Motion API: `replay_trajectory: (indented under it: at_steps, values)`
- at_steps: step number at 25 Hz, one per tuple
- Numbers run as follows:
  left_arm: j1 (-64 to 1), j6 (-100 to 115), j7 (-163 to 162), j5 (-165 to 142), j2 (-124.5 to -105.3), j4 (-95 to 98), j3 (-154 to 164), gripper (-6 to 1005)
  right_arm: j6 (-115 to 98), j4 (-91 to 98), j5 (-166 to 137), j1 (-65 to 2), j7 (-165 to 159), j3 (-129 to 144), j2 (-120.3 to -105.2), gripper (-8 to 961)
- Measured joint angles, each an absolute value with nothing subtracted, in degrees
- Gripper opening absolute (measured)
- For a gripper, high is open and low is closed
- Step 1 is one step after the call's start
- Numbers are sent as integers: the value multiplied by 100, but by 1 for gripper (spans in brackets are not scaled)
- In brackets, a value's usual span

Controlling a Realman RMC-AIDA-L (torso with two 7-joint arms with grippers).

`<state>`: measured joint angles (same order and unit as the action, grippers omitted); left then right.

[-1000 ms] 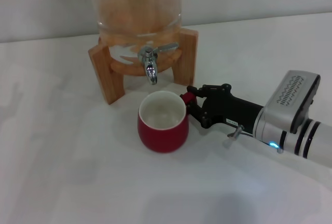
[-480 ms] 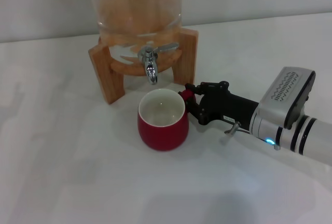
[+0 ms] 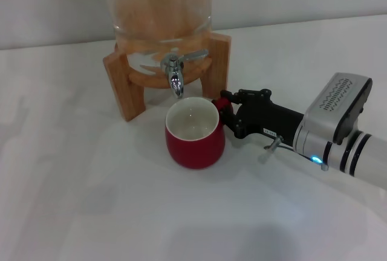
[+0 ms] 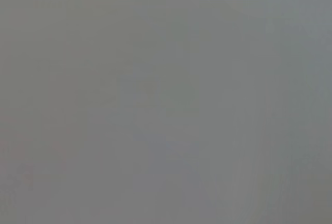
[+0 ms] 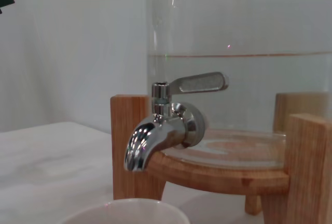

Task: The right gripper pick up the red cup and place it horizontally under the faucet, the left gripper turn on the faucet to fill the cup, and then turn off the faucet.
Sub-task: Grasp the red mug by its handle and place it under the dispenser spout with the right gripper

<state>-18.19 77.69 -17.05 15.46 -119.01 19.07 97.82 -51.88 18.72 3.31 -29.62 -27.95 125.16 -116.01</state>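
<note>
A: Red cup [image 3: 195,137] upright on the white bench [image 3: 78,200], just in front of the wooden stand [image 3: 124,86]; spout of the chrome faucet [image 3: 175,78] roughly above the far rim. Squat, rounded, dark red outside, white and apparently empty inside. Only the pale rim [image 5: 124,211] visible in the right wrist view, low beneath the spout [image 5: 142,149].

B: Held how?

A: Right gripper [image 3: 225,115] closed on the red loop handle at the cup's right side, black fingers either side of it. Arm reaching in from the right, blue light lit.

B: Left gripper?

A: Nowhere in the head view; left wrist view plain grey, nothing to read from it.

B: Likely trouble from here?

A: Spout looks nearer the back rim than the centre, so water could clip the edge and run onto the bench. Hard to judge exactly from above. Grip on the handle alone also a weak point: a heavier, filling cup could pivot in the fingers or tip if nudged. Stand leg just beside the gripper, so a further push inward risks a knock against the wood.

B: Faucet itself?

A: Lever [image 5: 199,82] lying sideways, no water at the spout, seemingly shut. Glass dispenser [image 3: 160,7] above, liquid level visible in the right wrist view.
</note>
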Motion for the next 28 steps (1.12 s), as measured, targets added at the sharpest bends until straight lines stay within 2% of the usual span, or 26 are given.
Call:
replay_trajectory:
  at_steps: [28]
  values:
    - [-1819, 7769, -1719, 1476, -11900, 1922, 9782, 880, -4745, 2054, 494, -2980, -2795, 12429, -11601, 228]
